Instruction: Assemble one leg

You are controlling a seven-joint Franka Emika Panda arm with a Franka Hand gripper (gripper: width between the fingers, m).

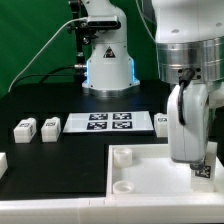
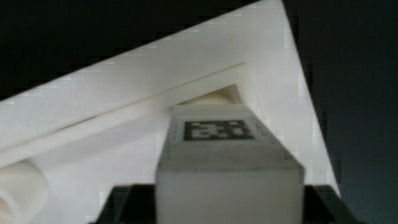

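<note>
My gripper [image 1: 198,160] is at the exterior view's right, low over the near right corner of the large white tray [image 1: 150,168]. In the wrist view my gripper [image 2: 222,208] is shut on the leg [image 2: 222,165], a white block with a black-and-white tag on its far end. The dark fingers [image 2: 128,205] press on both its sides. The leg points at a corner of the tray [image 2: 107,115]. In the exterior view the gripper body hides part of the leg. I cannot tell whether the leg touches the tray.
Two loose legs [image 1: 24,128] [image 1: 50,126] lie left of the marker board [image 1: 110,123], and a third [image 1: 161,120] lies to its right. The robot base [image 1: 108,65] stands behind. A white piece [image 1: 3,160] sits at the left edge.
</note>
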